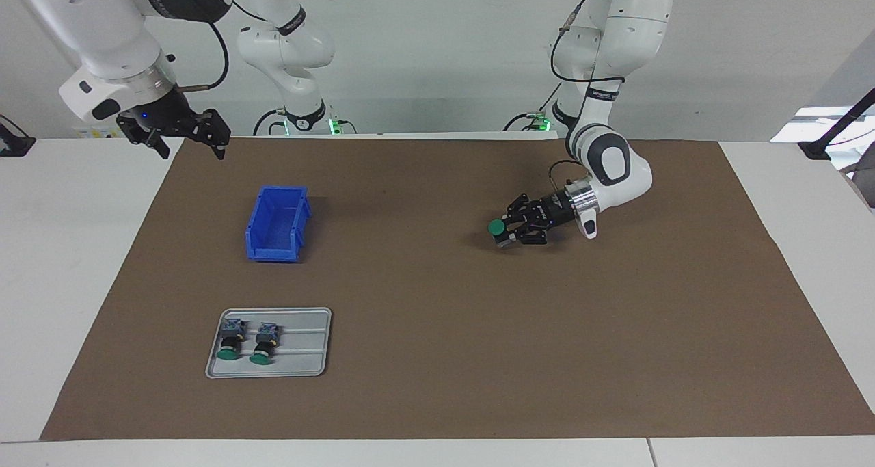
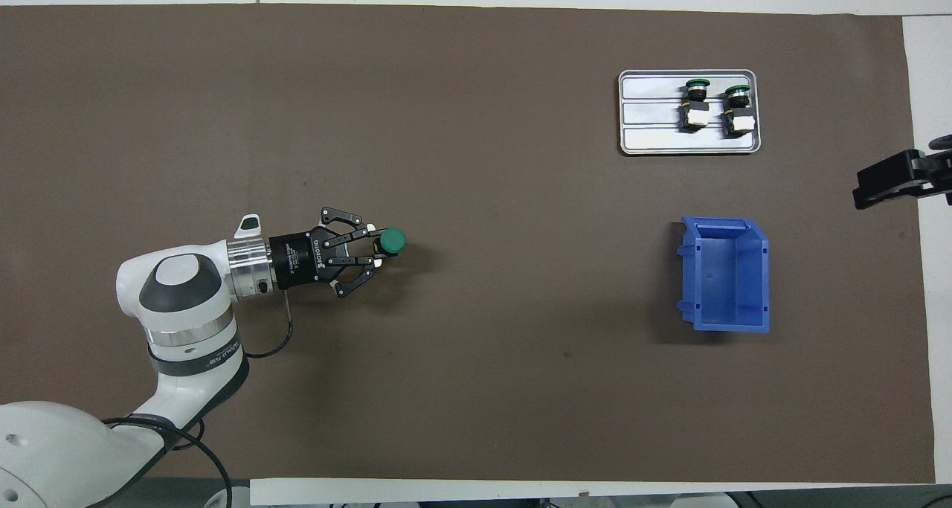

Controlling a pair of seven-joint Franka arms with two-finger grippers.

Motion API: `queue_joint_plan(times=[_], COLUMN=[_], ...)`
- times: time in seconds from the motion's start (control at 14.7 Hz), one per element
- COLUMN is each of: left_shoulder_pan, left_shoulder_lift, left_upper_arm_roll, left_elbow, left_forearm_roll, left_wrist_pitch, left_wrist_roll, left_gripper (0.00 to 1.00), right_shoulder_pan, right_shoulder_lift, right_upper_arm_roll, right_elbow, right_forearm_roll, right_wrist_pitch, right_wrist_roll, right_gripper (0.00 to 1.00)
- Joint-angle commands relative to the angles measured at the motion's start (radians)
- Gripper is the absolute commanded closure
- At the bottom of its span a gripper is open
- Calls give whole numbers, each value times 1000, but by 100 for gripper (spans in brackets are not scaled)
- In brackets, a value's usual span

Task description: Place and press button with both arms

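My left gripper (image 1: 509, 234) clasps a green-capped button (image 1: 497, 228) low over the brown mat (image 1: 437, 357); my right gripper (image 1: 184, 139) waits spread, raised beside the blue bin (image 1: 277, 224).

3 green-cap buttons: 1 (image 1: 497, 228) at mat ctr, 2 (image 1: 230, 340) (image 1: 264, 344) on tray. 1 tray (image 1: 307, 347), 1 blue bin (image 1: 276, 222), 2 arms, 1 mat (image 1: 437, 357).

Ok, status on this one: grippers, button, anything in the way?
Left gripper shut on button, low over mat. Right gripper open, waiting off the mat's edge. Nothing in the way.
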Motion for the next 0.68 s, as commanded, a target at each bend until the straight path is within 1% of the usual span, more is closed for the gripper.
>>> queue_joint_plan(times=[0.0,0.2,0.34,0.41,0.61], left_shoulder_pan=[5,-4,-6,-10,-7], left_shoulder_lift=[11,24,22,24,24], left_upper_arm_roll=[-5,-5,-5,-5,-5], left_elbow=[-24,-22,-28,-27,-30], left_forearm_roll=[-33,-82,-84,-88,-90], left_wrist_pitch=[-30,-29,-32,-29,-30], left_wrist_roll=[53,61,67,69,72], left_gripper=[99,96,96,94,92], right_shoulder_pan=[-8,-8,-8,-8,-8], right_shoulder_lift=[-19,-19,-19,-19,-19], right_upper_arm_roll=[6,6,6,6,6], right_elbow=[-22,-22,-22,-22,-22], right_forearm_roll=[3,3,3,3,3], right_wrist_pitch=[-1,-1,-1,-1,-1], right_wrist_roll=[-11,-13,-13,-13,-13], right_gripper=[1,1,1,1,1])
